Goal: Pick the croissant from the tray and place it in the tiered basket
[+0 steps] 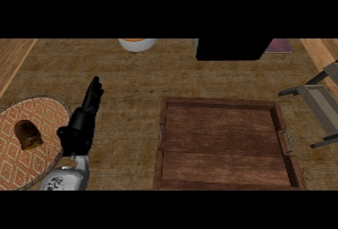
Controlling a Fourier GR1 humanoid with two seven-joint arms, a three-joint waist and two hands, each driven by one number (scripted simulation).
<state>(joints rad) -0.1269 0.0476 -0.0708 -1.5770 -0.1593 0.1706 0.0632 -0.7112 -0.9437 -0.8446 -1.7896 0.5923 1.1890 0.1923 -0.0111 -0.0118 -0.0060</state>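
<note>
a single head view looks steeply down on the tabletop (132,71), close above the wooden tray (224,147), with the forearm entering from the lower edge left of that tray.

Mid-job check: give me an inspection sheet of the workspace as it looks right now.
Surface: brown counter, wood strips at the left and right edges.
Job's things: croissant lies on a round patterned tray at left; grey tiered basket only partly in view at right edge.
Clutter: empty wooden crate at centre; white cup, black box and purple item at top edge.
Hands: left hand open, fingers straight, beside the tray, apart from the croissant; right hand not in view.
Cables: nothing seen.
Surroundings: nothing seen.
</note>
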